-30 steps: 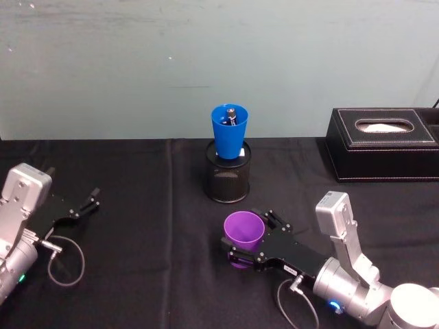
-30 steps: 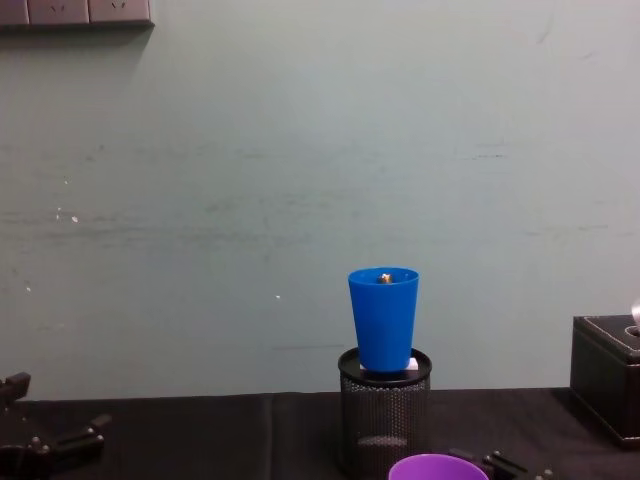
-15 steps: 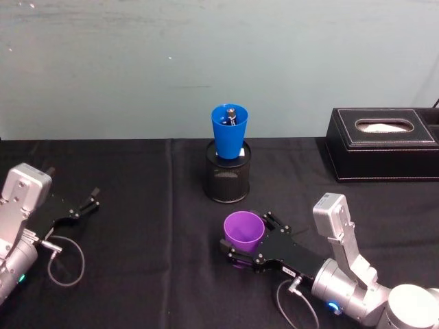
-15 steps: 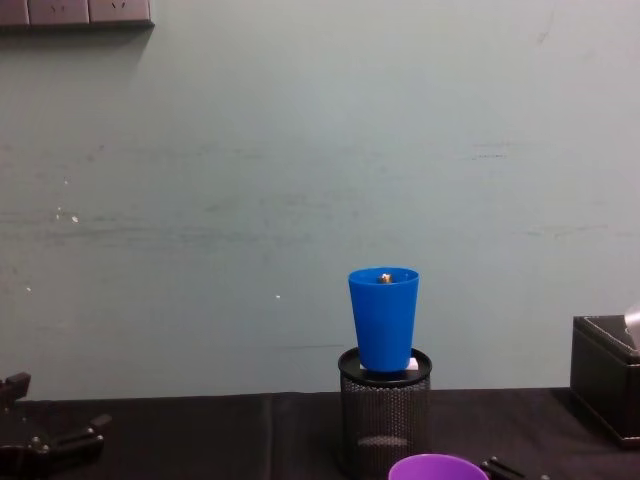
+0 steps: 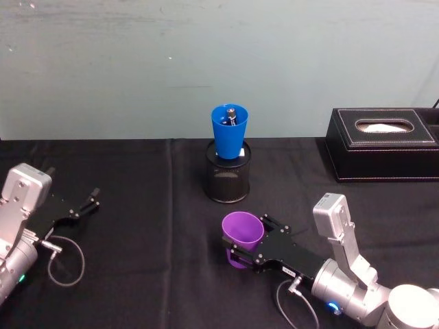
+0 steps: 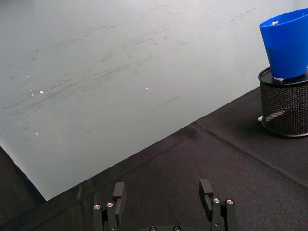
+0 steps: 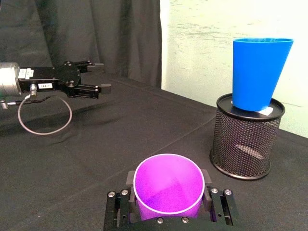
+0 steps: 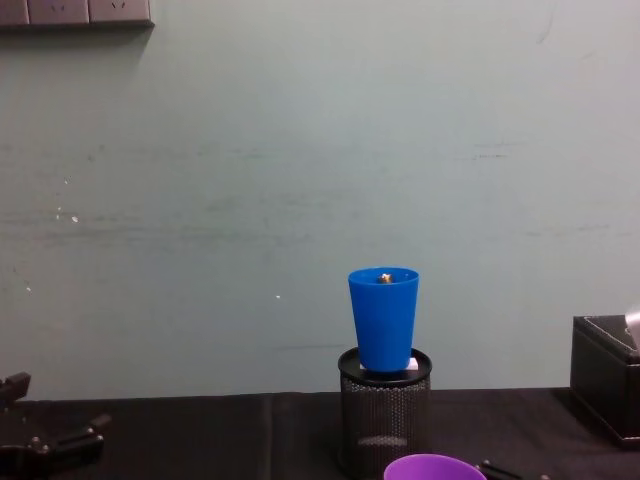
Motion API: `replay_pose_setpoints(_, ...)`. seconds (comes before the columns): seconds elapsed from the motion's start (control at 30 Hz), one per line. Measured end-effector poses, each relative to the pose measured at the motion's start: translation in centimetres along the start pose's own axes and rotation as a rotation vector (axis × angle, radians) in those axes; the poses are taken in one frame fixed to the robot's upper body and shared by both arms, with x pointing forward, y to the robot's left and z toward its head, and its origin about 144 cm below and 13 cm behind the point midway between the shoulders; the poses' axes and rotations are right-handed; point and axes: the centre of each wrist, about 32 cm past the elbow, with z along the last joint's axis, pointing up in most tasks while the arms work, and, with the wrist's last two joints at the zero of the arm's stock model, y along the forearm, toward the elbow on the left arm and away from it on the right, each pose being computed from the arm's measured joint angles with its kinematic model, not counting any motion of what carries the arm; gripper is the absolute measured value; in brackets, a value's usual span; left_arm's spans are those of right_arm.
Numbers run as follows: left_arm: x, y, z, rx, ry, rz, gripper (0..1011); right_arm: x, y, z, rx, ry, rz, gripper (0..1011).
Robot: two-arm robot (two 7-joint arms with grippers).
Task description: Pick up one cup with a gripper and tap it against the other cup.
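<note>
The smooth, tapered purple plastic tumbler stands upright, mouth up, near me on the black-clothed tabletop. It is clamped around the middle of its wall between the two fingers of my right pincer; whether its base is clear of the cloth I cannot tell. Ahead of it and higher, the bright blue plastic tumbler sits upright on the flat top of an upturned black wire-mesh pen holder, well apart. I judge the tap needs a lift and a forward push. My left pincer lies open, far off to the left.
</note>
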Motion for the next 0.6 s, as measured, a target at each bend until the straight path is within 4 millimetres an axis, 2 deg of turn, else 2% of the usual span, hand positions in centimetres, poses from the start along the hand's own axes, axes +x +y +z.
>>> replay_pose_setpoints(0.2, 0.0, 0.0, 0.0, 0.000, 0.000, 0.000, 1000, 0.0, 0.0, 0.1, 0.001, -0.002, 0.001, 743)
replay_pose_setpoints(0.33, 0.0, 0.0, 0.0, 0.000, 0.000, 0.000, 1000, 0.1, 0.0, 1.2, 0.008, -0.012, 0.005, 732)
replay_pose_setpoints(0.43, 0.0, 0.0, 0.0, 0.000, 0.000, 0.000, 1000, 0.4, 0.1, 3.0, 0.020, -0.011, 0.013, 723)
replay_pose_setpoints(0.47, 0.0, 0.0, 0.0, 0.000, 0.000, 0.000, 1000, 0.4, 0.1, 3.0, 0.020, -0.011, 0.013, 723)
replay_pose_setpoints(0.6, 0.0, 0.0, 0.0, 0.000, 0.000, 0.000, 1000, 0.9, 0.3, 5.7, 0.032, 0.000, 0.040, 723)
